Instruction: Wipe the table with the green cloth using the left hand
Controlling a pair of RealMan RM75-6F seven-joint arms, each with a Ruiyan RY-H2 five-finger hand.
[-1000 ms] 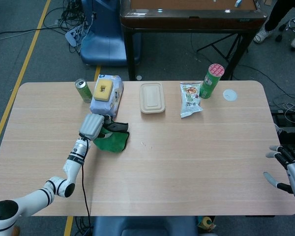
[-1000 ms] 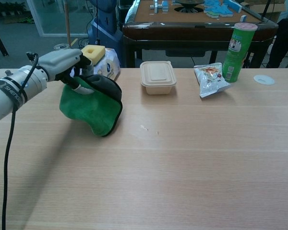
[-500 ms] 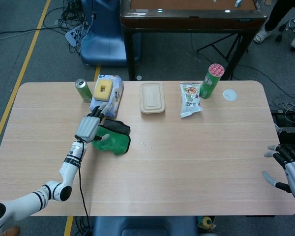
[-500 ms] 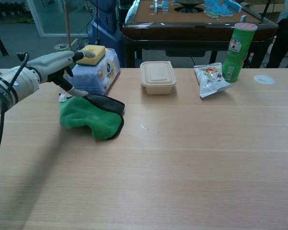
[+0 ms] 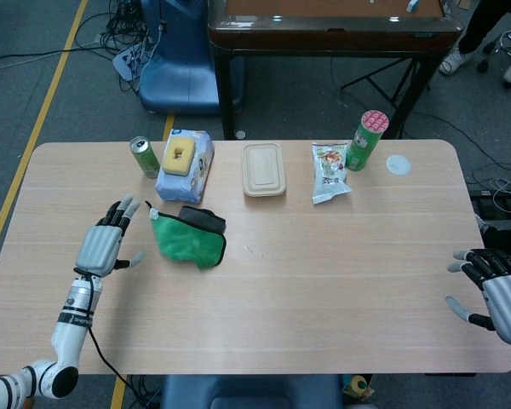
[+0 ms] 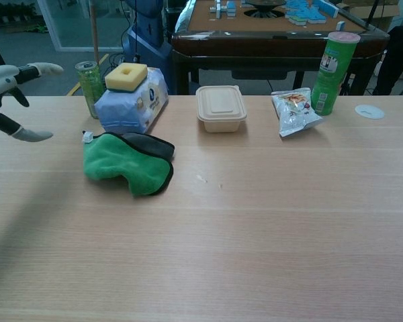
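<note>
1. Green and crumpled, the cloth point(image 5: 187, 240) lies on the pale wooden table point(image 5: 324, 281) with a dark edge along its far side, just in front of a blue pack of wipes point(image 5: 186, 165).
2. Your left hand point(image 5: 105, 245) hangs above the table to the left of the cloth, apart from it, fingers spread wide and holding nothing.
3. Your right hand point(image 5: 492, 290) sits at the table's right edge, well apart from the cloth, fingers loosely apart and empty.
4. A yellow sponge point(image 6: 126, 76) rests on top of the wipes pack, and a green can point(image 6: 88, 79) stands just to its left.
5. Along the far side you also have a beige lidded box point(image 5: 264, 169), a snack bag point(image 5: 330, 172) and a tall green tube point(image 5: 367, 140).
</note>
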